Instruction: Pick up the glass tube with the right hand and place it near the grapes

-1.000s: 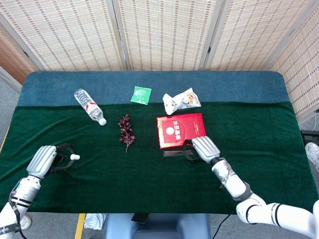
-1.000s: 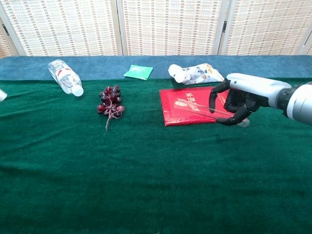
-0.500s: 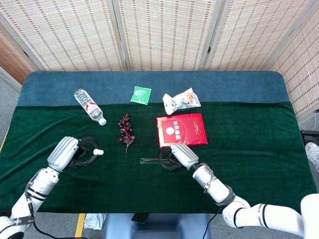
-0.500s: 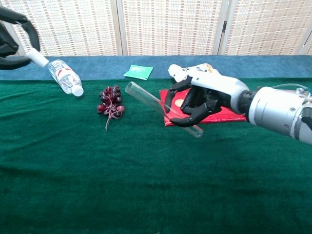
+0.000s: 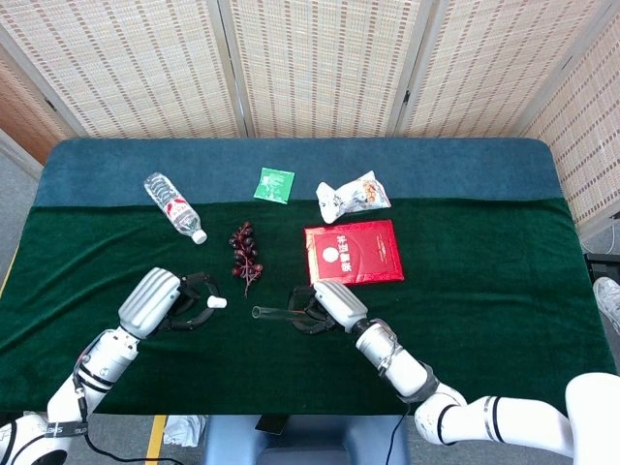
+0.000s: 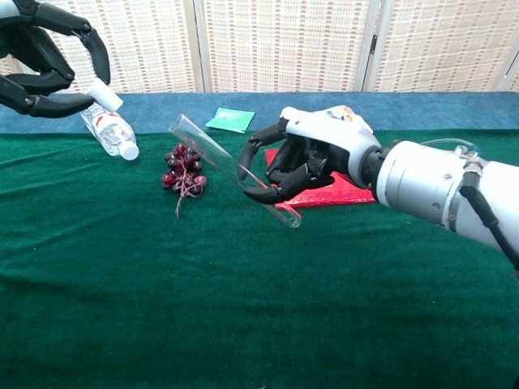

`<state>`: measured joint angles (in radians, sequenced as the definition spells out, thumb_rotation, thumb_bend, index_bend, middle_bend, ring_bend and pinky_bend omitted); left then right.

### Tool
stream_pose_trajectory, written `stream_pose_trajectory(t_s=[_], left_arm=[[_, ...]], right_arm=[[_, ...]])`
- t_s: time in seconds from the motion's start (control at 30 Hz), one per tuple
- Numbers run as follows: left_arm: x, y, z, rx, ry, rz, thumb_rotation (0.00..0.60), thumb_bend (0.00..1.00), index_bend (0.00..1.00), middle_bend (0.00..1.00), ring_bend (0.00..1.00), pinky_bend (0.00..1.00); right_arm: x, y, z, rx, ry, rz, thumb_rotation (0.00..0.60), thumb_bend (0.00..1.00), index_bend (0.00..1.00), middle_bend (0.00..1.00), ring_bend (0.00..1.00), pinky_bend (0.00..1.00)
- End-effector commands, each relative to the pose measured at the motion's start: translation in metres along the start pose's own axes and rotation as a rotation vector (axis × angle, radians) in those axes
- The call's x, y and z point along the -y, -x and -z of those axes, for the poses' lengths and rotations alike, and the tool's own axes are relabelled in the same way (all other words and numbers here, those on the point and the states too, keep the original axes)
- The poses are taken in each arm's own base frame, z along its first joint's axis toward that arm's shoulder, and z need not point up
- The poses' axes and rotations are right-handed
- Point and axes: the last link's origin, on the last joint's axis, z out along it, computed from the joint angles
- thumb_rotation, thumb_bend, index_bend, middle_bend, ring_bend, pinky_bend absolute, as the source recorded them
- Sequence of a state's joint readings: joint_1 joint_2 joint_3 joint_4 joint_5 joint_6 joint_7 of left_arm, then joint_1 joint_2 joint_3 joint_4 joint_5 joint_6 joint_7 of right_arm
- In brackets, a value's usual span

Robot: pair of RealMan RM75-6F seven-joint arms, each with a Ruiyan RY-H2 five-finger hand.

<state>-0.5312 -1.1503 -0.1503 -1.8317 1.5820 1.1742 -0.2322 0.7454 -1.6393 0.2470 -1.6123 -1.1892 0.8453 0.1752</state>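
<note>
My right hand point(image 5: 326, 306) point(image 6: 312, 164) grips a clear glass tube point(image 5: 274, 312) point(image 6: 211, 151) near its right end and holds it above the green cloth. The tube slants up to the left in the chest view, and its free end shows just above the dark grapes point(image 5: 244, 252) point(image 6: 183, 167). In the head view the tube lies in front of the grapes, apart from them. My left hand point(image 5: 170, 301) point(image 6: 40, 61) is raised at the left, fingers curled, holding a small white cylinder.
A red book point(image 5: 352, 252) point(image 6: 349, 188) lies just behind my right hand. A water bottle point(image 5: 174, 205) point(image 6: 109, 128) lies at the back left. A green packet point(image 5: 274, 184) point(image 6: 230, 120) and a white snack bag point(image 5: 354, 197) point(image 6: 328, 121) sit on the blue strip.
My right hand has carried the tube left from the book's front edge toward the grapes and lifted it. My left hand has risen and moved in toward the middle.
</note>
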Motion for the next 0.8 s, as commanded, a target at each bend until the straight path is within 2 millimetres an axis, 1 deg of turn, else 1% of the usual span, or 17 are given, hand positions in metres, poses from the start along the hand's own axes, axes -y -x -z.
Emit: stream_pose_trajectory(t_s=[0.03, 0.37, 0.8], left_arm=[[-0.003, 0.003, 0.002, -0.005, 0.014, -0.013, 0.6, 0.52, 0.59, 1.0, 0.89, 0.8], [-0.014, 0.008, 0.006, -0.008, 0.05, -0.006, 0.6, 0.52, 0.59, 1.0, 0.89, 0.8], [-0.021, 0.009, 0.008, -0.011, 0.065, -0.002, 0.6, 0.52, 0.6, 1.0, 0.89, 0.8]], right_arm=[[0.001, 0.001, -0.002, -0.002, -0.001, -0.002, 0.6, 0.64, 0.82, 1.0, 1.0, 1.0], [0.011, 0.008, -0.007, 0.005, -0.021, -0.009, 0.6, 0.64, 0.82, 1.0, 1.0, 1.0], [0.023, 0.014, -0.012, 0.006, -0.04, -0.007, 0.6, 0.64, 0.82, 1.0, 1.0, 1.0]])
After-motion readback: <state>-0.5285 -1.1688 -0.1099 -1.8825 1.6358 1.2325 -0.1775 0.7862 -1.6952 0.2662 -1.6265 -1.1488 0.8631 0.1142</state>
